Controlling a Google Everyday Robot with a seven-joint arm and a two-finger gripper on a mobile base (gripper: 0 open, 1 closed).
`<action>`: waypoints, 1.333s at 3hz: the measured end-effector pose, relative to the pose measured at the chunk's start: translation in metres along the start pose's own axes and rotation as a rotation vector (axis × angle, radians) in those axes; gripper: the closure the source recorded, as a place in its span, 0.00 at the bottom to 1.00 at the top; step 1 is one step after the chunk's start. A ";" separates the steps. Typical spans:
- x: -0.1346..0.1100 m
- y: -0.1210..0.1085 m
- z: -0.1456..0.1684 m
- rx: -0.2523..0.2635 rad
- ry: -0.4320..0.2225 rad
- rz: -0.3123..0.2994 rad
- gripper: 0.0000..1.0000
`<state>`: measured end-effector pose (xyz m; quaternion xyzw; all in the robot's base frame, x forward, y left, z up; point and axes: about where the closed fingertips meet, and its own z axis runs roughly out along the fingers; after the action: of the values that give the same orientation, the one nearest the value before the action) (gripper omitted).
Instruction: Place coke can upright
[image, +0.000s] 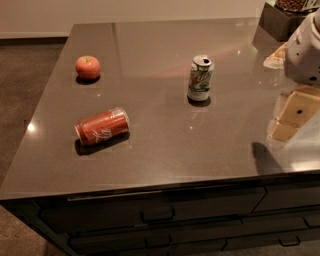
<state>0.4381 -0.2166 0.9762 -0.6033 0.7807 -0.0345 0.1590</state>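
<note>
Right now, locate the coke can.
In the camera view, the coke can lies on its side on the counter, front left, in front of the red apple, left of the white-and-green can; the hand is at the right edge.

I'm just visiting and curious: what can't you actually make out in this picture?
Camera view: gripper, at the right edge above the counter, is cut off by the frame.
Coke can, lying on its side: far end turned away.
Dark box, top right corner: contents cut off by the top edge.

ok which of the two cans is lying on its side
The red coke can, front left; the white-and-green can stands upright. The claw is at the right edge, away from both.
</note>
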 end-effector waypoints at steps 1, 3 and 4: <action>0.000 0.000 0.000 0.000 0.000 0.000 0.00; -0.084 -0.034 -0.003 0.013 -0.048 -0.186 0.00; -0.137 -0.043 -0.004 0.020 -0.073 -0.333 0.00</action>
<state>0.5077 -0.0981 1.0192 -0.7234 0.6635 -0.0463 0.1855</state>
